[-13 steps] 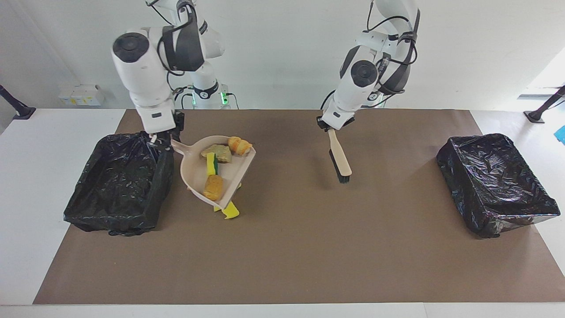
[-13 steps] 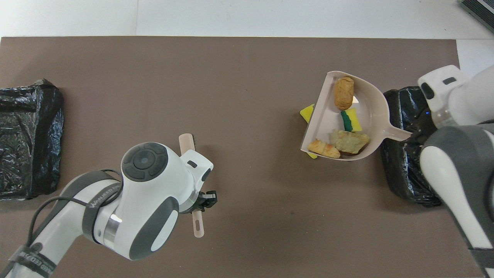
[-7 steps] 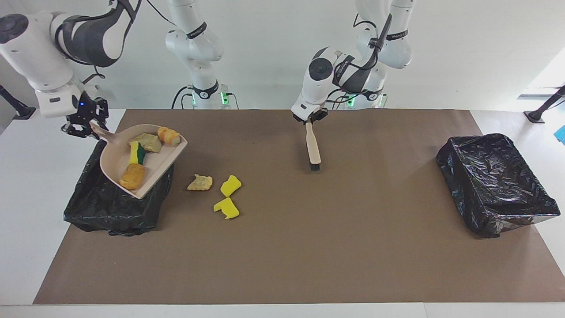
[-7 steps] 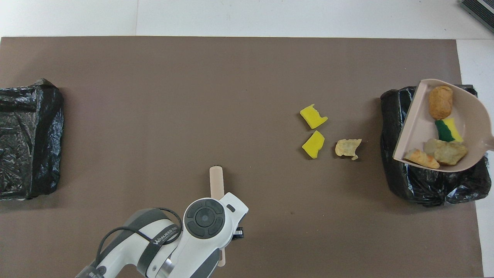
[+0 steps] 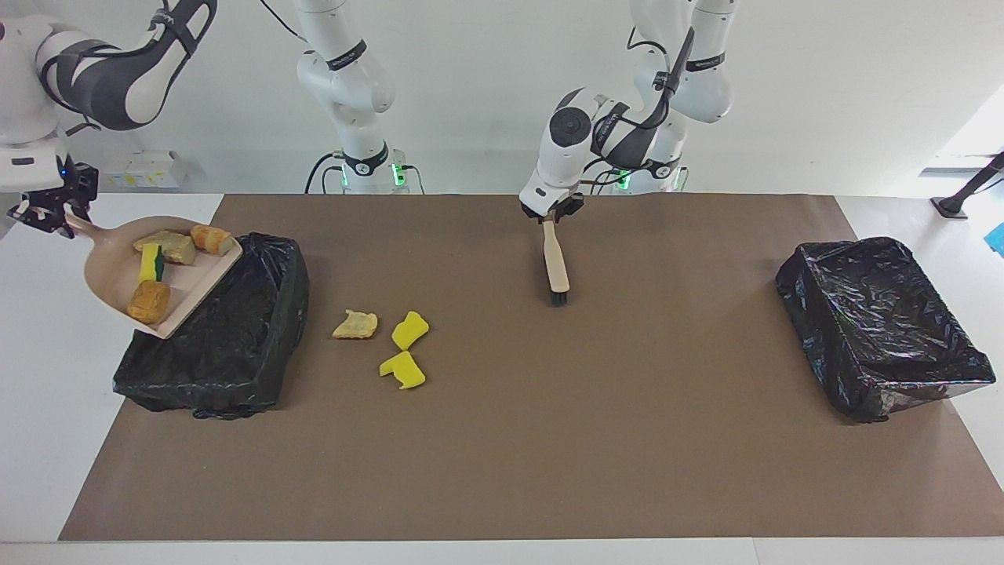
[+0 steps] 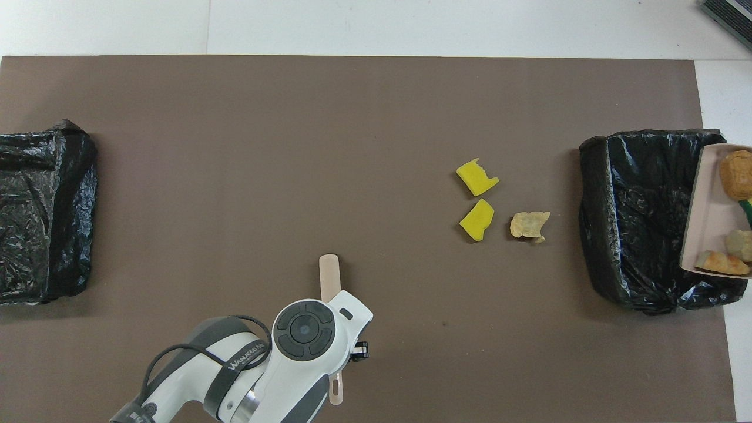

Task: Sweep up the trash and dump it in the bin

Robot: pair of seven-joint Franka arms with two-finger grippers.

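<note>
The right gripper (image 5: 49, 213) holds a dustpan (image 5: 188, 294) over the outer edge of the bin (image 5: 259, 369) at its end, four lumps (image 5: 149, 300) lying in the pan. Three more lumps (image 5: 354, 324) lie on the mat (image 5: 549, 439) beside that bin, toward the left gripper (image 5: 552, 213), which is letting go of a brush (image 5: 556, 267) on the mat; a second bin (image 5: 878, 322) sits at the left arm's end

A: Any legible markings?
B: One. White lettering on the grey band of the left arm (image 6: 235, 364), overhead view, just beside the brush (image 6: 329, 276). It seems to begin "WAN"; the remaining letters cannot be made out.
A: Elsewhere?
B: Nothing readable.
</note>
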